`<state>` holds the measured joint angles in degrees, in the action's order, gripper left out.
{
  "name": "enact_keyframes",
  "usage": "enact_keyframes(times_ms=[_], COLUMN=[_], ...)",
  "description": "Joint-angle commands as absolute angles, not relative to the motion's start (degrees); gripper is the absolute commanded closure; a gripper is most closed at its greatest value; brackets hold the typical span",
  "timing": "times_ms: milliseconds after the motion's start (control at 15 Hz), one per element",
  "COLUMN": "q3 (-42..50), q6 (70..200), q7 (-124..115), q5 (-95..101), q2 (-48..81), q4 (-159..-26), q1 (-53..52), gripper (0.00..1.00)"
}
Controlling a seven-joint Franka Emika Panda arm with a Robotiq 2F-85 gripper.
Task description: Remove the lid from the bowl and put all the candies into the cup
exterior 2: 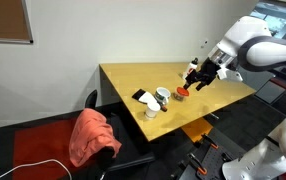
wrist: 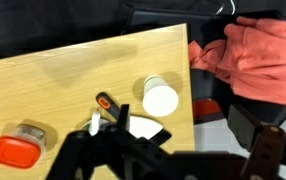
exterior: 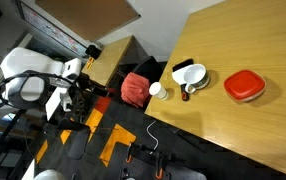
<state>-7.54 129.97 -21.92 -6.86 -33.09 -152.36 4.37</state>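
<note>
— Okay, where's the bowl?
— The red bowl (exterior: pixel 244 86) sits on the table (exterior: pixel 233 40). It has a rounded-square outline and a paler rim, and it's well apart from the other items. The lid is on.
— Cup?
— The white cup (exterior: pixel 157 91) stands upright near the table edge, close to a white round mug (exterior: pixel 191 76). A small orange-and-black item (wrist: pixel 105 102) lies near both.
— Candies?
— Too small to make out. The pale blurred thing (wrist: pixel 28 133) in the wrist view is the bowl's own clear body under its red lid.
— Hand?
— The hand (exterior 2: pixel 196 80) hangs in the air at the end of the white arm (exterior 2: pixel 253 45). The fingers are apart. In the wrist view the bowl is at lower left and the cup is near the middle.
— Anything else?
— A red cloth (exterior 2: pixel 93 135) is draped over a chair (exterior 2: pixel 43 150) just off the table edge nearest the cup.
</note>
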Motion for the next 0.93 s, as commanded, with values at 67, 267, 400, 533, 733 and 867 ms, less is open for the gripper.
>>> enact_keyframes(times_ms=[67,267,400,533,733,867], q3=[-2.4,1.7,3.1,3.6,4.2,3.9], q6=[138.4,142.8,145.2,143.3,143.7,143.7], q7=[-22.0,-21.6,-23.3,-22.0,-22.2,-22.4], q5=[-1.6,1.3,4.5,3.8,4.9,4.9], q2=[-29.1,-26.3,-24.3,-25.1,-24.0,-24.0], q4=[-153.1,-153.5,-153.8,-153.4,-153.6,-153.6], q1=[11.5,16.3,20.2,19.0,20.9,20.8], gripper=[0.00,0.00,0.00,0.00,0.00,0.00])
